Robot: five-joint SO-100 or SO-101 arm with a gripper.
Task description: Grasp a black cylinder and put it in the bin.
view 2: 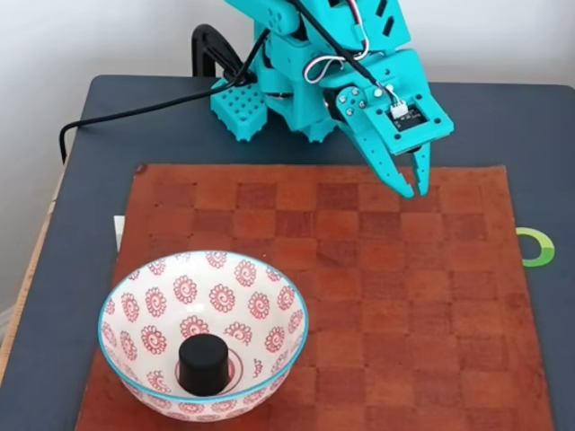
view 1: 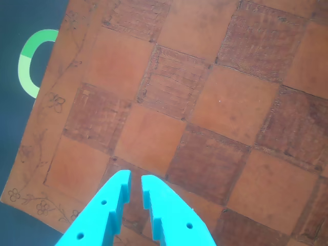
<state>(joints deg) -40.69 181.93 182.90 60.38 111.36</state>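
Observation:
The black cylinder (view 2: 205,364) stands upright in the middle of the bin (view 2: 153,292), a white bowl with a blue rim and red spirals at the front left of the fixed view. My teal gripper (view 2: 414,189) hangs over the far right part of the checkered mat, well away from the bowl. Its fingers are nearly together with only a thin gap and nothing between them. In the other view the gripper (view 1: 135,177) enters from the bottom edge, pointing at bare mat squares.
A brown checkered mat (view 2: 377,296) covers the dark table (view 2: 81,171). A green ring (view 2: 537,247) lies off the mat's right edge in the fixed view, and the same green ring (view 1: 31,61) appears at the upper left in the other view. The arm's base and a black cable (view 2: 135,112) sit at the back.

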